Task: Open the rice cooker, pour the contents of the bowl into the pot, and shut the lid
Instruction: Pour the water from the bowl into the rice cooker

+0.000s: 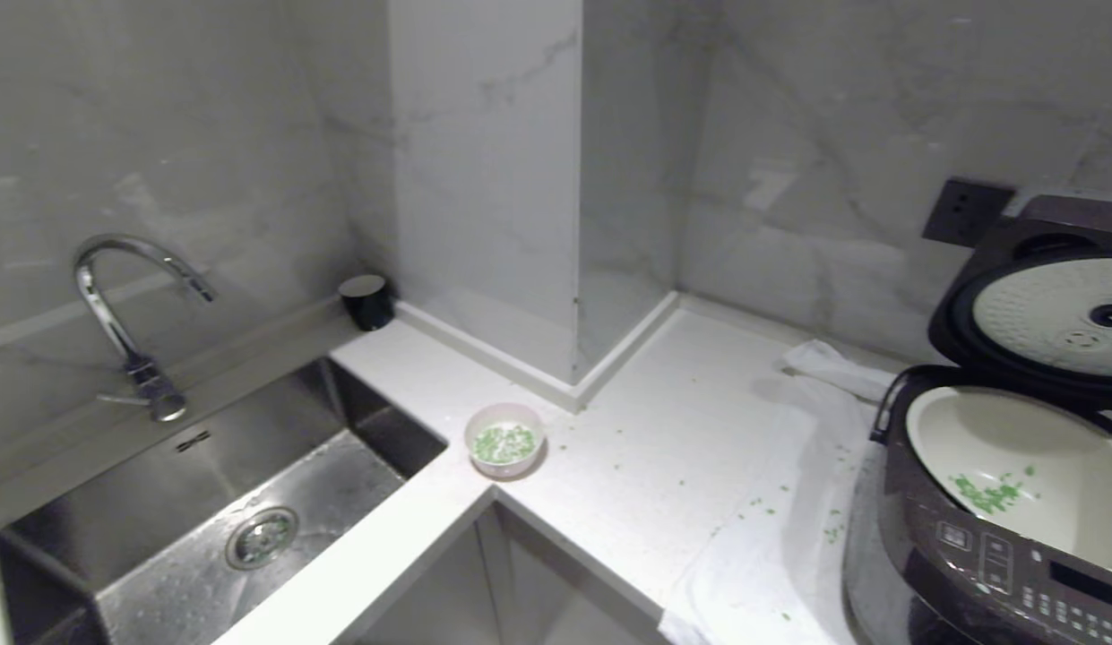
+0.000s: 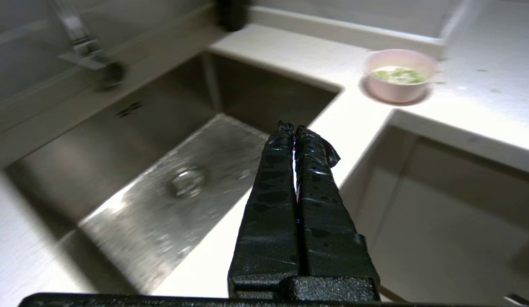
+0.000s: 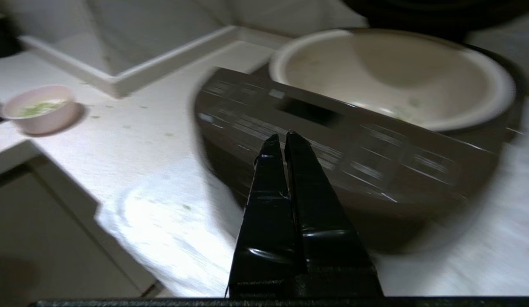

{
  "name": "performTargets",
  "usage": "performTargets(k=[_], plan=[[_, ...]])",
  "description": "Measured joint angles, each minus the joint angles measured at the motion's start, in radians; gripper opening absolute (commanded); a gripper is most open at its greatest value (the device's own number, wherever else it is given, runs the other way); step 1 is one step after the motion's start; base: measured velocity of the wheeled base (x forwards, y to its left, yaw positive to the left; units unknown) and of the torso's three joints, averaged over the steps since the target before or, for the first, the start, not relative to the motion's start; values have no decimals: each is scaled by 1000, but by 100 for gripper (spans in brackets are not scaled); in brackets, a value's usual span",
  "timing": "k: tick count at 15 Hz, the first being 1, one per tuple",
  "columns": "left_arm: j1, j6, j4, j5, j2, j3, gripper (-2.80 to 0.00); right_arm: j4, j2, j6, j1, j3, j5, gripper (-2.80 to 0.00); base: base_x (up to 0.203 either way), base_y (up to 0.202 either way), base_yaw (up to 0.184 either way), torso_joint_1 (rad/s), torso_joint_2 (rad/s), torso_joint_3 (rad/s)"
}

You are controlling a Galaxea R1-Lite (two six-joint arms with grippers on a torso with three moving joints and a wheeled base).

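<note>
The dark rice cooker (image 1: 959, 546) stands at the right of the counter with its lid (image 1: 1039, 313) raised. Its white pot (image 1: 1021, 448) is bare to view, with a few green bits on its bottom. The small pink bowl (image 1: 505, 439) holding the green contents (image 1: 504, 442) sits on the counter corner beside the sink. Neither arm shows in the head view. My left gripper (image 2: 294, 128) is shut and empty, hanging short of the sink's edge with the bowl (image 2: 400, 76) further ahead. My right gripper (image 3: 281, 137) is shut and empty, short of the cooker's button panel (image 3: 332, 145).
A steel sink (image 1: 215, 502) with a curved tap (image 1: 130, 313) fills the left. A black cup (image 1: 367, 300) stands by the wall. A white cloth (image 1: 788, 520) lies under the cooker. Green bits are scattered on the counter (image 1: 663, 430). A wall socket (image 1: 966, 212) sits behind the lid.
</note>
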Motion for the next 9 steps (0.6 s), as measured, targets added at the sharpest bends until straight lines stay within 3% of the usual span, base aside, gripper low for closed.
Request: performTargets(k=[9], plan=[[0,-2,0,4,0,0,-280,0,0,0,0,0,1,-280,3,9,-172,1,2,2]])
